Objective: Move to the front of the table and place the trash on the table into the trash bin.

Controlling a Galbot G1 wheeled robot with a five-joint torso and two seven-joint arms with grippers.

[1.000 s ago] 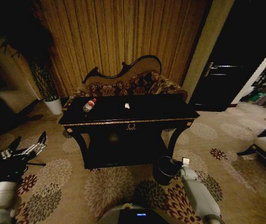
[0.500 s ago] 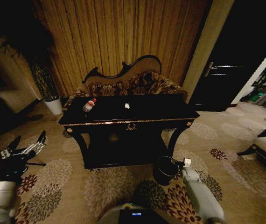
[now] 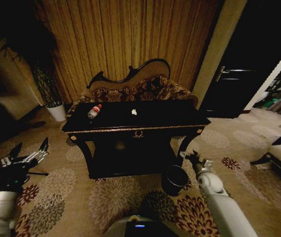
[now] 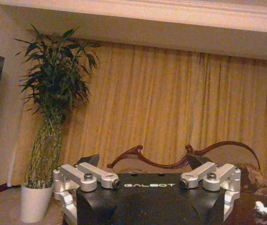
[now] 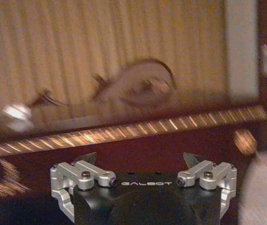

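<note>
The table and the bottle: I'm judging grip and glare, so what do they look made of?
The table looks like dark lacquered wood, glossy enough to mirror the room, with gold trim along its edge. The bottle looks like clear plastic with a red cap, though it is too small to be sure.

A glossy black tabletop [image 3: 165, 118] with gold trim stands before a patterned sofa [image 3: 135, 89]. A clear bottle [image 3: 94, 111] with a red cap lies near the tabletop's far left corner; a white paper wad [image 3: 134, 112] sits near the middle. On the flowered carpet, a dark round trash bin [image 3: 174, 179] stands by the front right leg. The right tool [image 3: 189, 158] is well above and to the right of it. The left tool [image 3: 28, 154], fingers spread, is held higher than the tabletop, well left of the table.
</note>
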